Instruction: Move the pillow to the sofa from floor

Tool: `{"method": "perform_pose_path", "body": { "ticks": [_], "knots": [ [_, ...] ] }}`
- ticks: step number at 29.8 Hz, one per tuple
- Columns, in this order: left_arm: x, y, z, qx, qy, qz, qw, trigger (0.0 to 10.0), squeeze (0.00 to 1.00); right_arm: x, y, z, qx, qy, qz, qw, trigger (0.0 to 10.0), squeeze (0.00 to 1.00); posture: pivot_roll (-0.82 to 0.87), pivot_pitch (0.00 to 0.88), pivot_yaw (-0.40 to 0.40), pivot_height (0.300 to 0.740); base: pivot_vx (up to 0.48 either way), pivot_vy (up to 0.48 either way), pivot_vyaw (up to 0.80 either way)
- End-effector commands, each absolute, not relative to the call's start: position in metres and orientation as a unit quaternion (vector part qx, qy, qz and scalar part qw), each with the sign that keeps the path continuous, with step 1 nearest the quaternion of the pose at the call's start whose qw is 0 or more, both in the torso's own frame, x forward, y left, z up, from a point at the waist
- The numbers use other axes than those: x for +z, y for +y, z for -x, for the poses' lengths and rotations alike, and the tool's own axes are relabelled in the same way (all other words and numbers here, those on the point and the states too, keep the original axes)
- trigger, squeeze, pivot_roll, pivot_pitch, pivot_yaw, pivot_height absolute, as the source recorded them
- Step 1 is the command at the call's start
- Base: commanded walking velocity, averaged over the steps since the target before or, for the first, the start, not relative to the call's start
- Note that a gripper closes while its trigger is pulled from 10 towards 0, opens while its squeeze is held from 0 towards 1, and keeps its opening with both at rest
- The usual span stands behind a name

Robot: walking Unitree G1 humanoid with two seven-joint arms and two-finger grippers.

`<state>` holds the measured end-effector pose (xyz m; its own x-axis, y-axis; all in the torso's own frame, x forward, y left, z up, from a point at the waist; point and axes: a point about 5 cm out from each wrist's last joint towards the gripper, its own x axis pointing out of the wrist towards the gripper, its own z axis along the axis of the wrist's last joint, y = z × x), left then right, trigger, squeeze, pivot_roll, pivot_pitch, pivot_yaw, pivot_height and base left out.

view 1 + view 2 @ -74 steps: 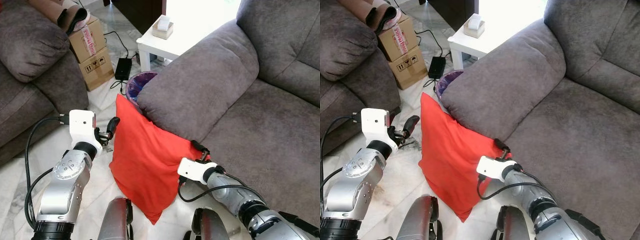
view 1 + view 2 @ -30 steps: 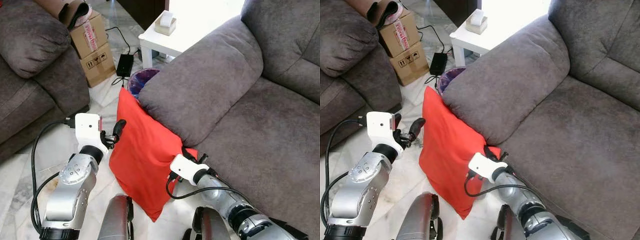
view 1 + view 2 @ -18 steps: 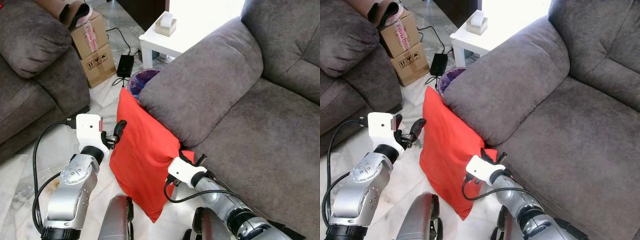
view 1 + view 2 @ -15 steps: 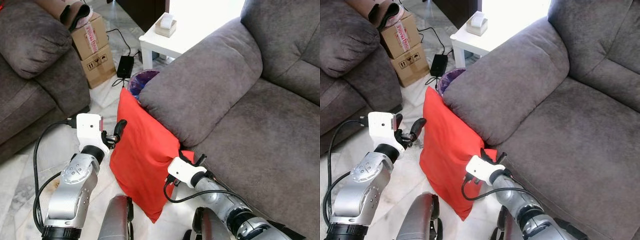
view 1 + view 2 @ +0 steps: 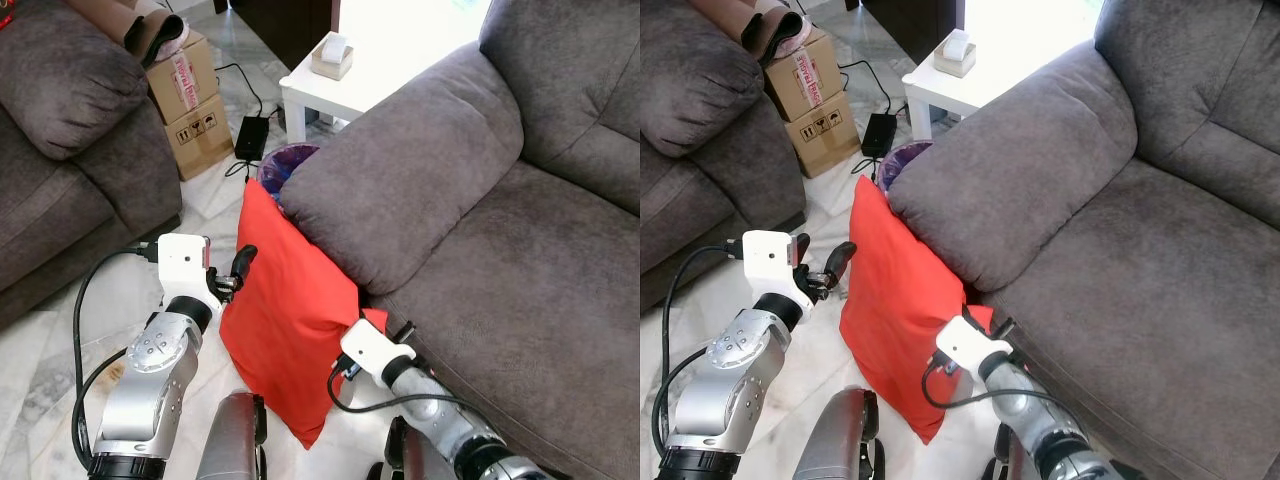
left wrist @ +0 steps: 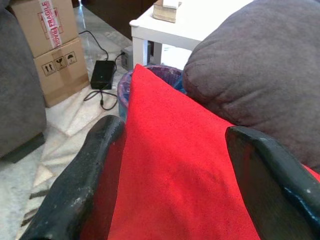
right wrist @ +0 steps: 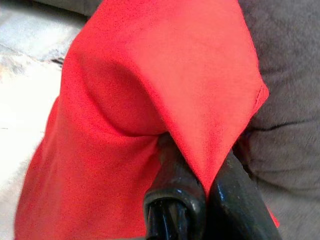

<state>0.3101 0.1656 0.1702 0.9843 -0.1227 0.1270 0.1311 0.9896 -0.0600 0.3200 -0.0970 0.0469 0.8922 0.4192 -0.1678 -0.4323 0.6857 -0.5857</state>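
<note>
The left pincer (image 5: 240,268) stood spread wide at the red pillow (image 5: 285,310), ready to steady its edge. The pillow leaned on the sofa (image 5: 420,190) from the floor (image 5: 60,320); the right pincer (image 7: 192,192) pinched its corner for lifting.

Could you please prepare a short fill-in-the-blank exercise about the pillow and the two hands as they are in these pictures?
1. The pillow is ___ in colour.
2. The pillow leans against the sofa's ___.
3. The ___ hand is shut on the pillow's corner.
4. The left hand is ___, its fingers either side of the pillow's edge.

Missing words: red; armrest; right; open
</note>
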Motion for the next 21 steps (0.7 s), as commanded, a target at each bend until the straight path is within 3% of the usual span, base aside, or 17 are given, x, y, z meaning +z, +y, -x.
{"method": "perform_pose_path", "body": {
  "ticks": [1,2,3,7,12,16,21],
  "knots": [
    [0.16,0.164,-0.308,-0.067,-0.045,0.031,0.996,10.0,0.0,0.044,-0.095,-0.314,0.231,0.008,0.289,0.929,0.0,0.0,0.12,0.212,0.004,0.607,0.0,0.0,0.0],
    [0.156,0.158,-0.31,-0.078,-0.039,0.035,0.996,10.0,0.0,0.036,-0.1,-0.308,0.218,0.027,0.26,0.94,0.0,0.0,0.12,0.212,0.0,0.607,0.0,0.0,0.0],
    [0.154,0.153,-0.311,-0.086,-0.037,0.037,0.995,10.0,0.0,0.032,-0.104,-0.305,0.209,0.042,0.231,0.949,10.0,0.0,0.11,0.212,0.0,0.607,0.0,0.0,0.0],
    [0.152,0.144,-0.311,-0.099,-0.035,0.043,0.994,10.0,0.0,0.033,-0.109,-0.301,0.194,0.051,0.114,0.973,10.0,0.0,0.11,0.21,-0.005,0.607,0.0,0.0,0.0],
    [0.149,0.148,-0.309,-0.098,-0.028,0.041,0.994,10.0,0.0,0.036,-0.114,-0.302,0.19,0.055,0.06,0.978,10.0,0.0,0.11,0.21,-0.001,0.627,0.0,0.0,0.0],
    [0.147,0.148,-0.31,-0.11,-0.022,0.035,0.993,10.0,0.0,0.034,-0.11,-0.3,0.23,0.065,0.066,0.969,10.0,0.0,0.1,0.208,-0.002,0.642,0.0,0.0,0.0],
    [0.143,0.145,-0.306,-0.165,-0.009,0.028,0.986,10.0,0.0,0.029,-0.104,-0.292,0.343,0.099,0.07,0.932,10.0,0.0,0.09,0.196,-0.015,0.667,0.0,0.0,0.0]
  ]
}}
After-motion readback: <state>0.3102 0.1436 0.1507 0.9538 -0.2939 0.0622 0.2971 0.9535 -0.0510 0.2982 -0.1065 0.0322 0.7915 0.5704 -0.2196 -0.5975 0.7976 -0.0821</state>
